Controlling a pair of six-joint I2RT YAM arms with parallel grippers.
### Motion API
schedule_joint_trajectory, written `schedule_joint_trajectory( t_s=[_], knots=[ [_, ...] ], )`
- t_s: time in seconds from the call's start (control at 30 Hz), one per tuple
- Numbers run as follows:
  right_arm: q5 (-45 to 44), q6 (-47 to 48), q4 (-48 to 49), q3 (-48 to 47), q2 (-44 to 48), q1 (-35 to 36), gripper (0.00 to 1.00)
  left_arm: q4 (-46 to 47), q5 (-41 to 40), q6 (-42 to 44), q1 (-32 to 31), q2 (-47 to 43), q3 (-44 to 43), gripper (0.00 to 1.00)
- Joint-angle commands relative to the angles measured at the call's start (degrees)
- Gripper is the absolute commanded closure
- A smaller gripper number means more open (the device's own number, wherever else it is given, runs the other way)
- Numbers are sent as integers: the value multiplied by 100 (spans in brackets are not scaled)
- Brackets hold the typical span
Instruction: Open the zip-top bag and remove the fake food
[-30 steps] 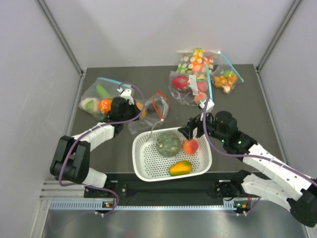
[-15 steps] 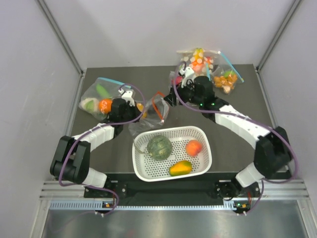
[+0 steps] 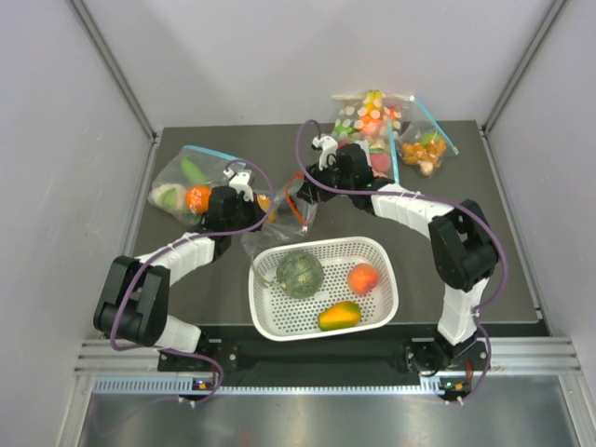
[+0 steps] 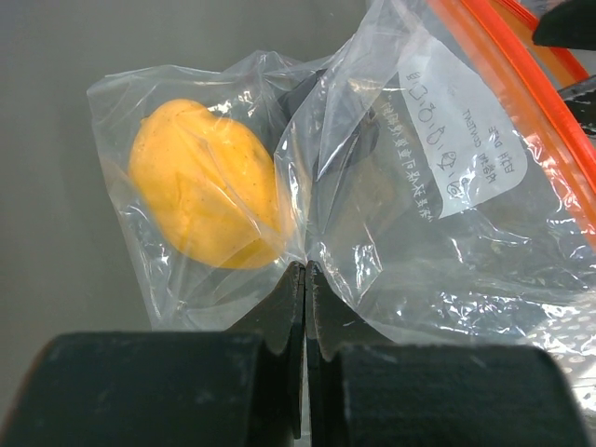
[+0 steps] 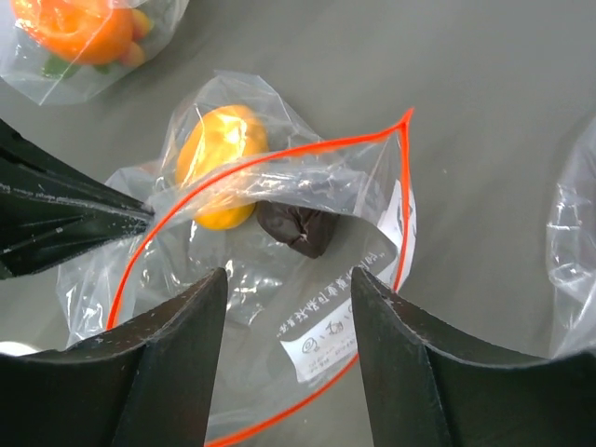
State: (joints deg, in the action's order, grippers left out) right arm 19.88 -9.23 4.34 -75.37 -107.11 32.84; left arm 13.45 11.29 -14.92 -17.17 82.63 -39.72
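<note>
Zip-top bag [image 3: 287, 216] lies on surface [image 3: 503, 196], just behind white basket [image 3: 326, 242], red-orange mouth gaping. Inside bag: small orange [image 5: 220, 154], dark piece [image 5: 298, 227]. Left tool [image 4: 305, 272] pinched together on bag film beside orange. Right tool [image 5: 289, 289] spread apart above mouth, gripping nothing. Basket holds melon [image 3: 300, 274], peach [image 3: 363, 277], mango [image 3: 339, 316]. Blue-zip bag [image 3: 182, 182] just beyond left tool. More blue-zip bags [image 3: 372, 140] crowd right arm's far side.
</note>
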Motion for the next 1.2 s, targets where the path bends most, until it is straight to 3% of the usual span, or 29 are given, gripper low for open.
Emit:
schedule_joint_trajectory(
  t_s=[0.0,0.47,1.17],
  knots=[
    [314,35,234,-399,-108,20,45,281,128,68,29,-160,61,100],
    [236,264,-398,-962,-829,214,47,448,242,24,29,174,-9,100],
    [78,466,-1066,-1901,-1708,469,29,659,567,-73,29,500,-220,100]
  ],
)
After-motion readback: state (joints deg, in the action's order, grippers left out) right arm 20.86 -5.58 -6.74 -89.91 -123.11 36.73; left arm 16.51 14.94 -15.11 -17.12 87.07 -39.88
